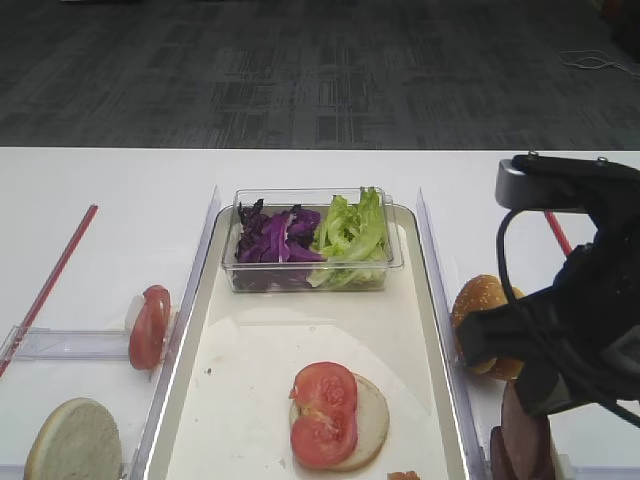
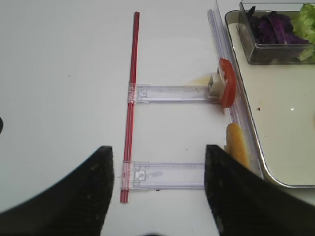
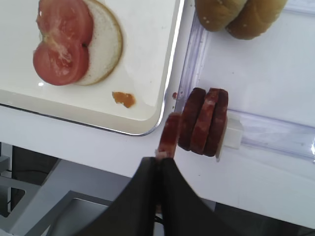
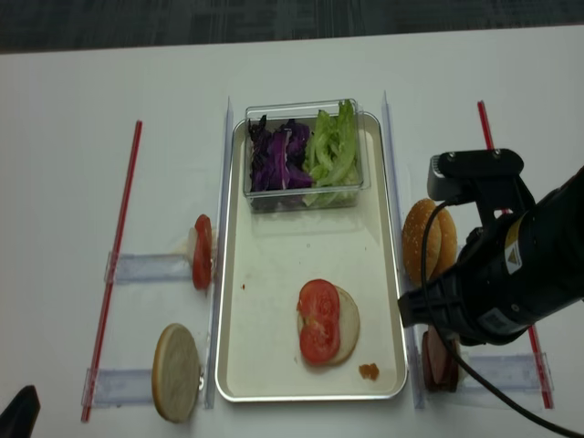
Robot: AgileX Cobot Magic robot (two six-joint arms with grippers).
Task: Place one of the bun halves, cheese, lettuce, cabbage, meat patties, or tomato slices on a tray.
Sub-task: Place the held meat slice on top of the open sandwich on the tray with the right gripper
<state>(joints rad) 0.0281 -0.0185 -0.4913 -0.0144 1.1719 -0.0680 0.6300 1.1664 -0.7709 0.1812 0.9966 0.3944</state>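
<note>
My right gripper is shut on the upper edge of one meat patty, held on edge just left of the racked meat patties, beside the tray's near right corner. On the tray lies a pale bun half with two tomato slices on it. Lettuce and cabbage fill a clear box at the tray's far end. My left gripper hangs open over the left racks, holding nothing. Cheese is out of view.
Sesame bun halves stand in the right rack behind the patties. Left of the tray are a tomato slice and a pale bun half in clear racks, with a red rod. A small orange scrap lies on the tray.
</note>
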